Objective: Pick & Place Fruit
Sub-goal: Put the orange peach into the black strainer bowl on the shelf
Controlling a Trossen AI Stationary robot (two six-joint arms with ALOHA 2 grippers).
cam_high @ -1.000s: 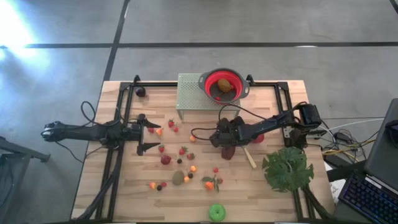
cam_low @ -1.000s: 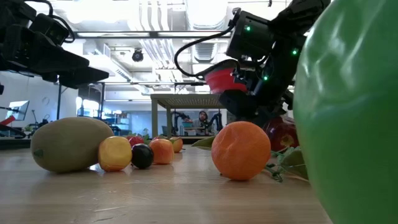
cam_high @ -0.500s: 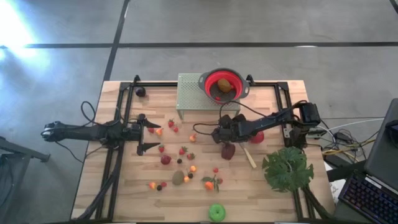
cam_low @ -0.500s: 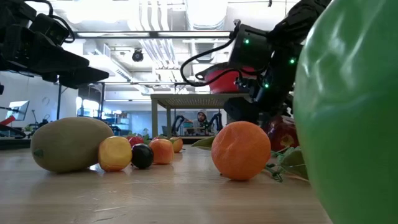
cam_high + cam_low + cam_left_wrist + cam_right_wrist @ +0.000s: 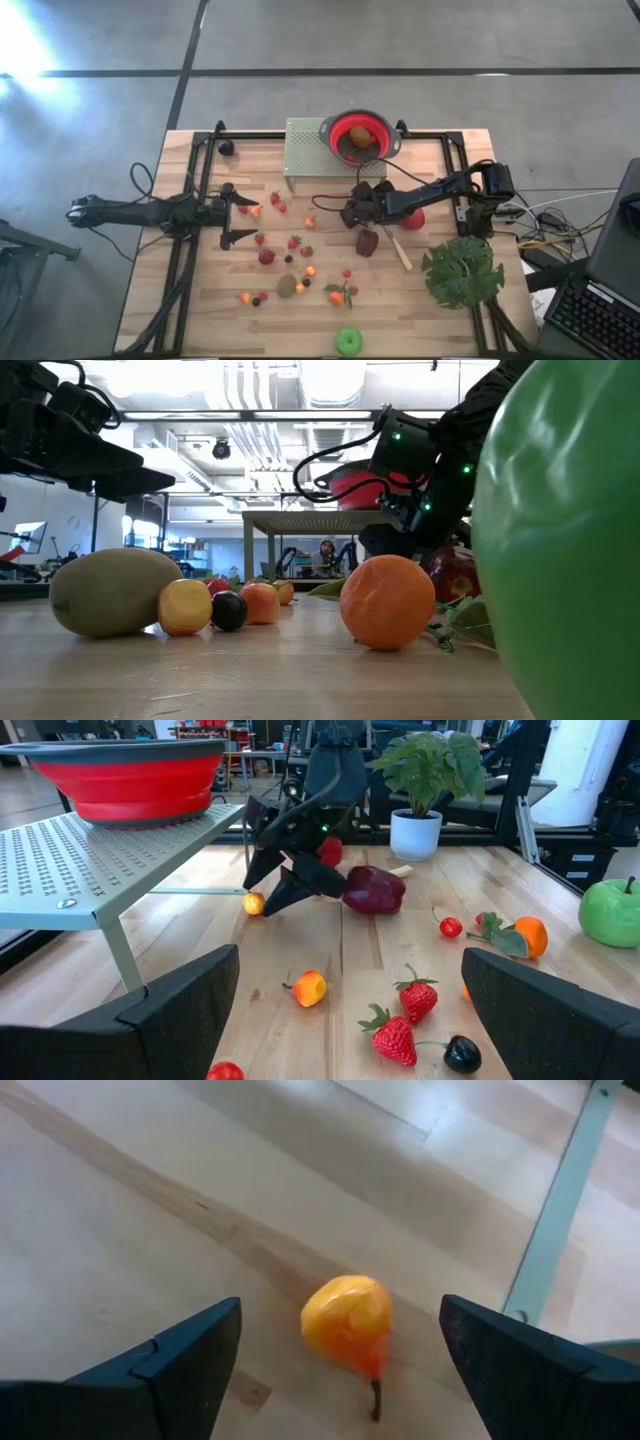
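The right claw [image 5: 347, 214], wide open and empty, has slid off the dark maroon fruit [image 5: 367, 241] now behind it and faces 1 small orange-yellow fruit piece [image 5: 347, 1323] just ahead, likely its next pick

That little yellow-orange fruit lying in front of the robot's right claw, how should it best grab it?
Probably across its rounded body, coming down from above. The small yellow-orange fruit lies on the bare table with its thin stem pointing to one side, too slim to hold. The right gripper is open, its fingers either side of the fruit, so closing on the middle seems simplest.
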